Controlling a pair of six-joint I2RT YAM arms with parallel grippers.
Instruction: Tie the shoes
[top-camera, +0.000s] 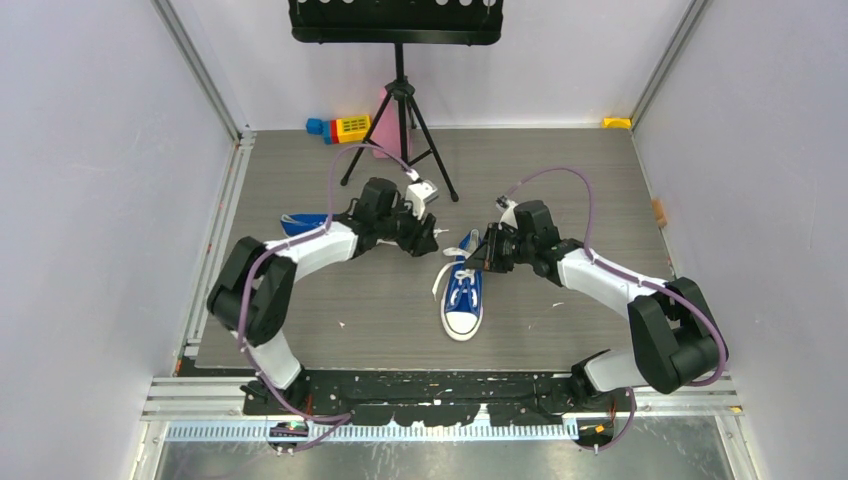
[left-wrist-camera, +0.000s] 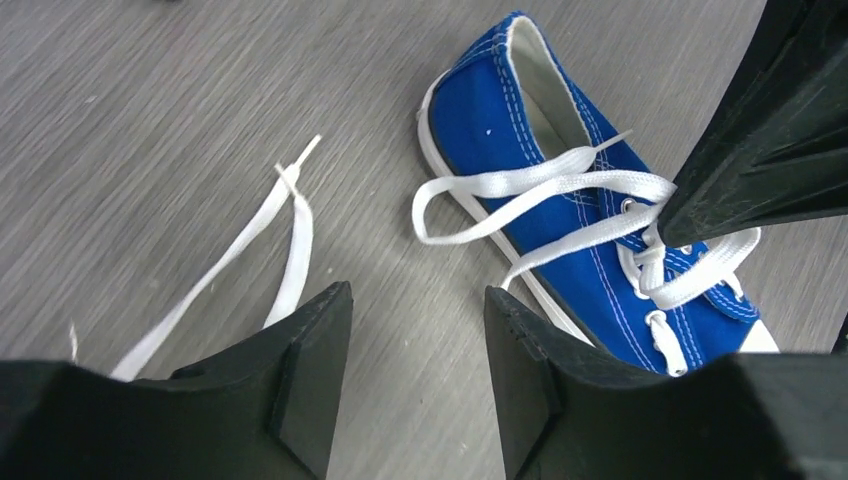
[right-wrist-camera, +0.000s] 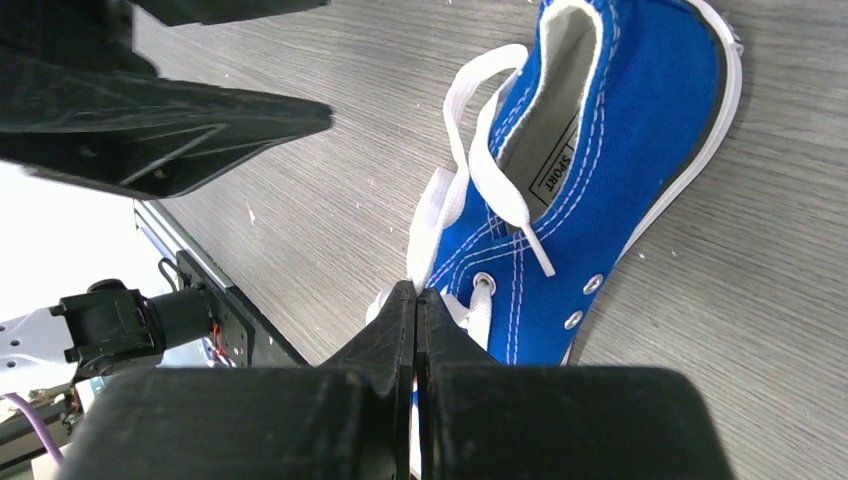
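Note:
A blue sneaker (top-camera: 462, 298) with a white toe cap lies mid-table, toe toward the near edge, its white laces (top-camera: 447, 268) loose. The second blue sneaker (top-camera: 300, 222) is mostly hidden behind my left arm. My left gripper (top-camera: 432, 240) is open and empty, hovering left of the shoe's heel; in its wrist view (left-wrist-camera: 418, 295) only bare floor lies between the fingers, with a lace end (left-wrist-camera: 280, 225) on the floor and the shoe (left-wrist-camera: 545, 190) to the right. My right gripper (top-camera: 476, 256) is shut on a lace (right-wrist-camera: 432, 225) at the shoe's (right-wrist-camera: 620, 130) eyelets, shown in its wrist view (right-wrist-camera: 415, 290).
A black tripod stand (top-camera: 400, 120) stands at the back centre, with a colourful toy block (top-camera: 340, 128) and a pink object (top-camera: 384, 120) beside it. A yellow item (top-camera: 617, 123) sits in the back right corner. Walls close in both sides.

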